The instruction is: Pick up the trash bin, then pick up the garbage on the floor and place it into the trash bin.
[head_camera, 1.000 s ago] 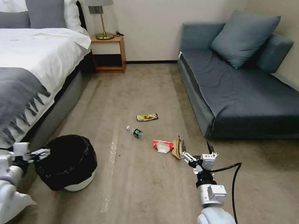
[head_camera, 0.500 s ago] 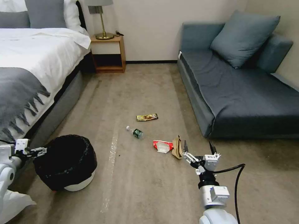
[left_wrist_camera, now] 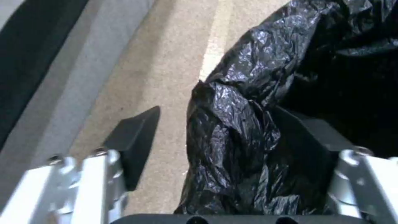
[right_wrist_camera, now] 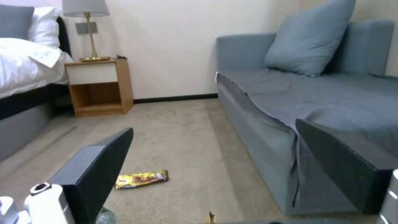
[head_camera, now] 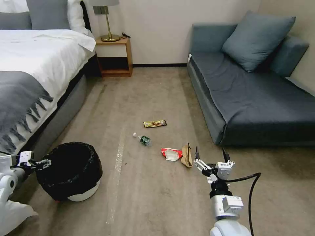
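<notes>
The trash bin [head_camera: 70, 168], white with a black bag lining, stands on the carpet by the bed. My left gripper [head_camera: 45, 163] is at its near-left rim, open. In the left wrist view its fingers [left_wrist_camera: 135, 140] straddle the bag-covered rim [left_wrist_camera: 232, 130], one outside and one inside. Garbage lies mid-floor: a gold-brown snack wrapper [head_camera: 155, 123], a small bottle [head_camera: 143, 139], a red-and-white wrapper [head_camera: 171, 153] and a brown paper bag [head_camera: 187, 155]. My right gripper [head_camera: 211, 154] hovers open just right of the paper bag, holding nothing. The right wrist view shows the snack wrapper [right_wrist_camera: 141, 179] ahead.
A bed [head_camera: 29, 72] with a fringed grey blanket borders the left. A blue sofa [head_camera: 259, 98] fills the right. A wooden nightstand [head_camera: 115, 55] with a lamp stands at the back wall. Open carpet runs between bed and sofa.
My left arm has dropped lower and its gripper has edged onto the bin's rim. My right gripper has drifted slightly to the right, staying open.
</notes>
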